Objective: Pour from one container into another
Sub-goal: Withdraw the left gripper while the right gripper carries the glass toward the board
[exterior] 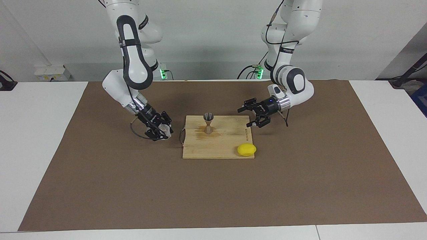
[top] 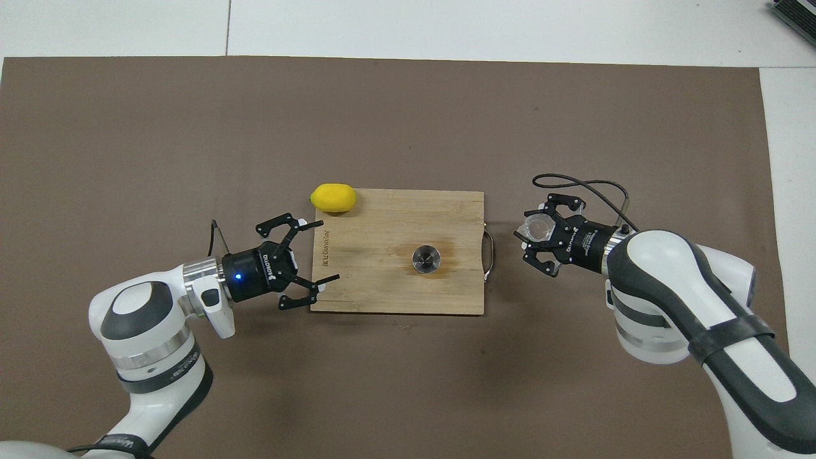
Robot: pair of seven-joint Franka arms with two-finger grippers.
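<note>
The clear cup point(exterior: 163, 129) sits left of centre in the facing view, pinched between the fingers of the right gripper point(exterior: 161, 130), low over the brown mat point(exterior: 100, 186) just off the handled edge of the cutting board point(exterior: 217, 146). In the overhead view the cup point(top: 537, 228) appears right of centre with its round face toward the camera. Its axis is tilted with the gripper, slanting down toward the board. It is held clear of the mat.

The right arm descends from the upper left of the facing view, elbow bent, forearm angled down toward the frame centre. Its fingers are closed onto the cup's sides.

The metal jigger point(exterior: 208, 122) stands upright on the cutting board at the centre of the frame, long axis vertical, open cone up. In the overhead view the jigger point(top: 426, 258) shows only its round mouth. No gripper touches it.

The left arm enters from the upper right of the facing view, forearm nearly level, pointing toward the board. The left gripper point(exterior: 252, 116) hangs over the board's edge at the left arm's end, fingers spread wide and holding nothing. In the overhead view it point(top: 312, 255) lies left of centre.

A lemon point(exterior: 247, 149) rests at the board's corner, below the left gripper in the facing view.
</note>
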